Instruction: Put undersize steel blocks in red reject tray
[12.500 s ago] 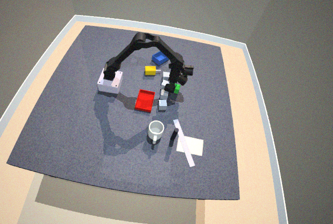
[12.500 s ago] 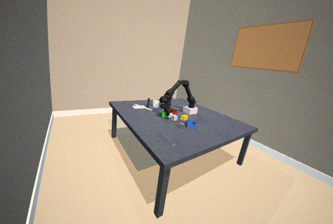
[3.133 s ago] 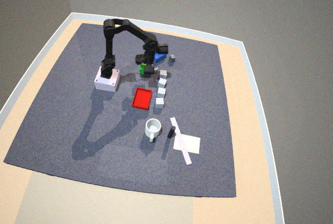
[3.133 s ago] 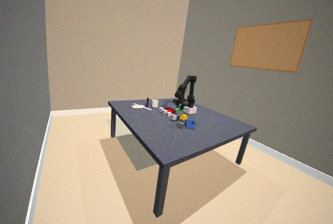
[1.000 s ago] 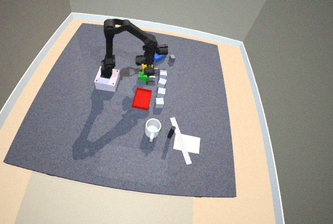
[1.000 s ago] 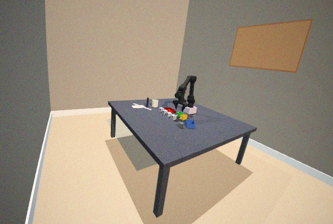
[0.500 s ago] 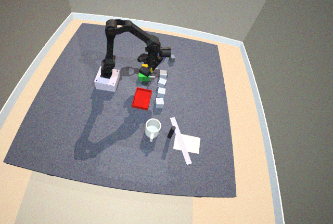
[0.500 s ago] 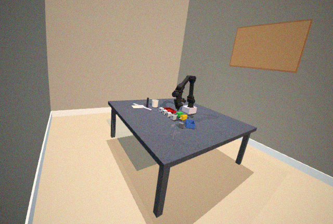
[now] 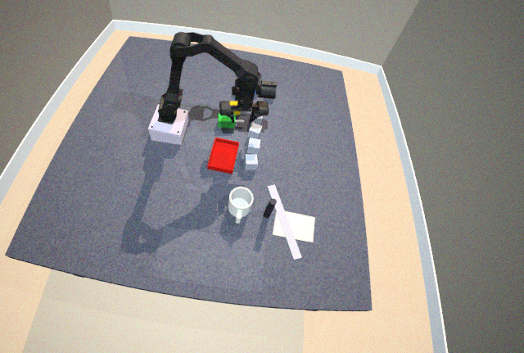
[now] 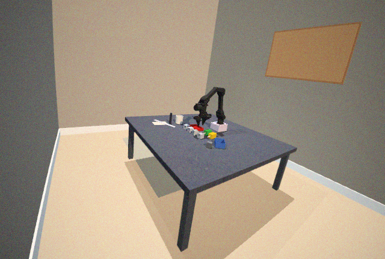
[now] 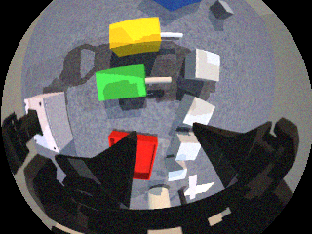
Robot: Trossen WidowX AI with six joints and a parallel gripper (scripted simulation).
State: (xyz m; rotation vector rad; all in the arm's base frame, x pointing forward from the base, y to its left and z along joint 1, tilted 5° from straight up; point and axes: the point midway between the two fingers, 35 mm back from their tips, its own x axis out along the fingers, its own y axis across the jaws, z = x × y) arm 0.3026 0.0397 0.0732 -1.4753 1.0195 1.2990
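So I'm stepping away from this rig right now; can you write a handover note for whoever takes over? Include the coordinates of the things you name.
End effector [image 9: 244, 122] [image 11: 165, 129]: open, holding nothing, above the table.
Green gauge [image 9: 226, 120] [image 10: 207, 132] [image 11: 121, 83]: lying on the table, beside the yellow-handled one [image 10: 212, 135] [image 11: 135, 36].
Steel blocks: four in a row near the red tray [image 9: 223, 156] [image 11: 146, 160]; a darker gray block [image 10: 209, 144] [image 11: 220, 9] sits apart.
Done: no block is in the red tray.
Left: gauge any unchecked holes, reject undersize blocks, park the gauge, move away. Which blocks are undersize, I can't tell.
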